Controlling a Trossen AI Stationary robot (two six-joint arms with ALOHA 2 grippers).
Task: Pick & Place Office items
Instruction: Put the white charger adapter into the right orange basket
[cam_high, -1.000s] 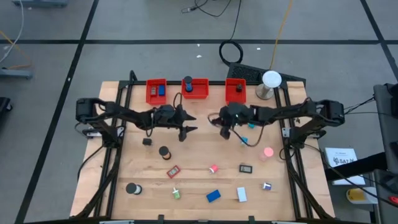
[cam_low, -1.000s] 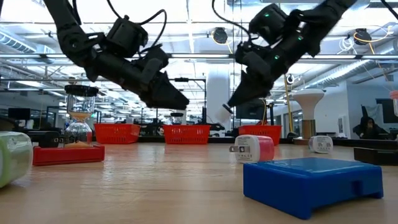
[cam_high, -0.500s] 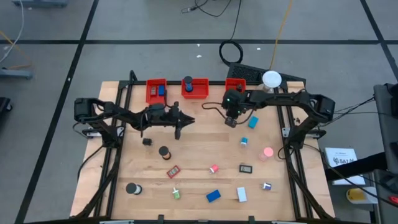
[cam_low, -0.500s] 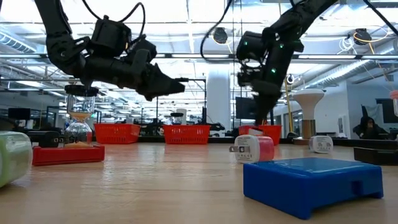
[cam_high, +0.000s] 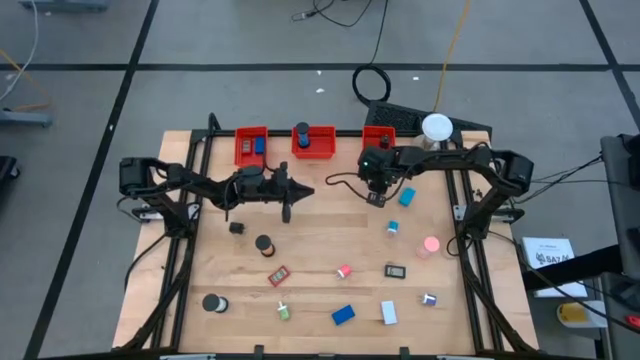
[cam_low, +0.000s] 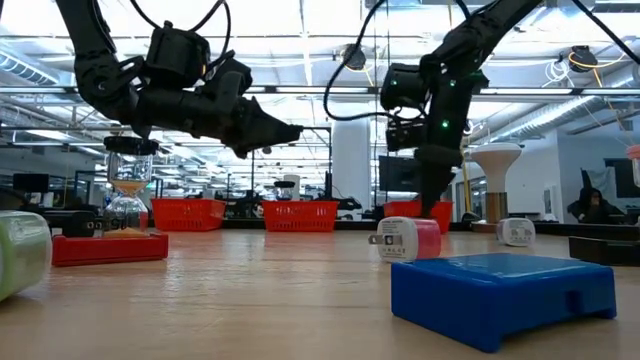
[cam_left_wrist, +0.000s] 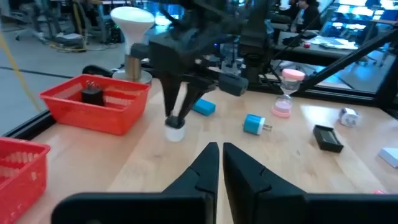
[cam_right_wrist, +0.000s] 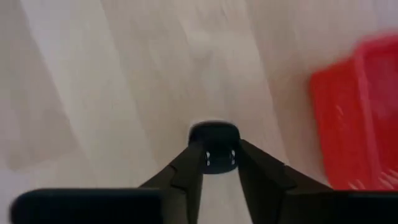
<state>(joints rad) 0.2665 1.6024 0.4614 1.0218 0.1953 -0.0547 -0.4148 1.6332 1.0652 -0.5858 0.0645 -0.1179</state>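
Note:
My right gripper (cam_high: 377, 198) points steeply down just in front of the right red bin (cam_high: 378, 146), shut on a small round office item with a white body (cam_left_wrist: 175, 132) and a black top (cam_right_wrist: 213, 132). My left gripper (cam_high: 298, 193) hangs above the table's middle left. It points level toward the right arm, is shut and holds nothing (cam_left_wrist: 221, 155). Other office items lie loose on the wood: a blue block (cam_high: 343, 315), black-capped hourglasses (cam_high: 264, 244) (cam_high: 213, 303), and a teal plug (cam_high: 392, 229). My right gripper pinches the item's black top (cam_right_wrist: 214, 163) between its two fingers, one on either side. The fingers come from above, pointing down. The item stands upright, and its white base (cam_left_wrist: 175, 135) seems to rest on the table.
Three red bins (cam_high: 251, 146) (cam_high: 314, 143) (cam_left_wrist: 96, 102) line the far edge, and a white dome lamp (cam_high: 436, 128) stands at the far right corner. A teal block (cam_high: 407, 197) and a pink hourglass (cam_high: 431, 245) lie right of my right gripper. Black frame rails run along both table sides.
My right gripper has swung toward the far edge, near the right red bin, tipped from slanting to steeply down, and sunk with the item to the table. My left gripper has shut on nothing and tipped up from a downward slant to level.

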